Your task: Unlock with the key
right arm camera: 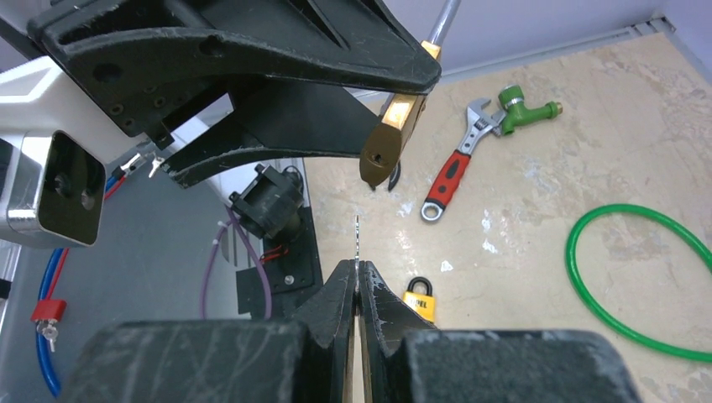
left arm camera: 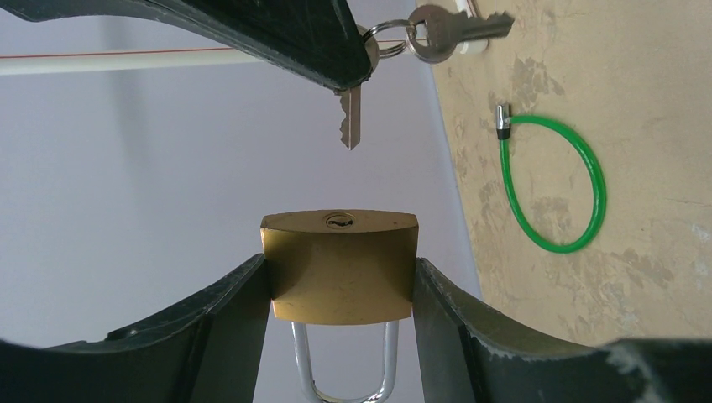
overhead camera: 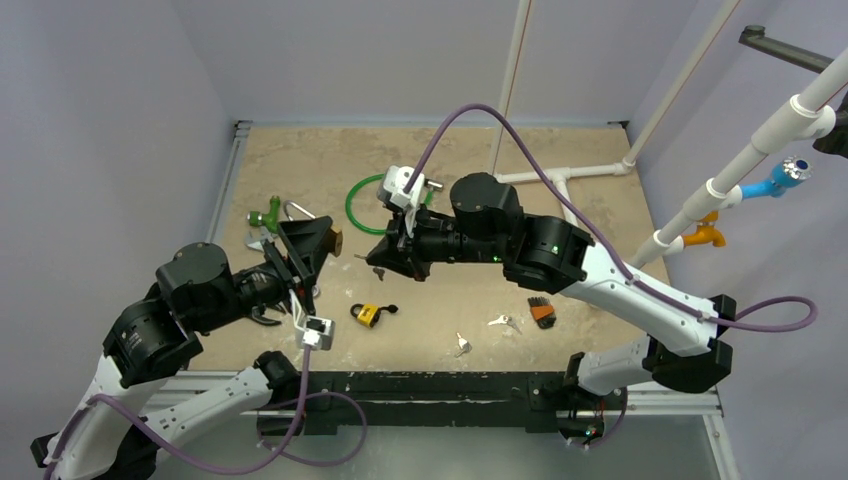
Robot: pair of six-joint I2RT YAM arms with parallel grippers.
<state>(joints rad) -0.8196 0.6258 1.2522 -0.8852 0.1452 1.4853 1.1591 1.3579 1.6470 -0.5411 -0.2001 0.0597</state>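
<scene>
My left gripper [left arm camera: 340, 267] is shut on a brass padlock [left arm camera: 340, 277], gripping its two sides. The keyhole faces away from the wrist and the steel shackle points back toward it. In the top view this gripper [overhead camera: 318, 240] holds the lock above the table's left half. My right gripper [right arm camera: 358, 267] is shut on a silver key [right arm camera: 358, 239] whose blade sticks out past the fingertips. The key [left arm camera: 350, 117] hangs a short way off the keyhole, roughly in line with it and apart from it. A second key [left arm camera: 449, 29] dangles from its ring.
On the table lie a green cable loop [overhead camera: 352, 205], a small yellow padlock [overhead camera: 367, 315], loose keys [overhead camera: 505, 321], an orange-and-black tool [overhead camera: 541, 312], a red-handled wrench [right arm camera: 449, 180] and a green nozzle [overhead camera: 265, 215]. A white pipe frame [overhead camera: 560, 175] stands at the back right.
</scene>
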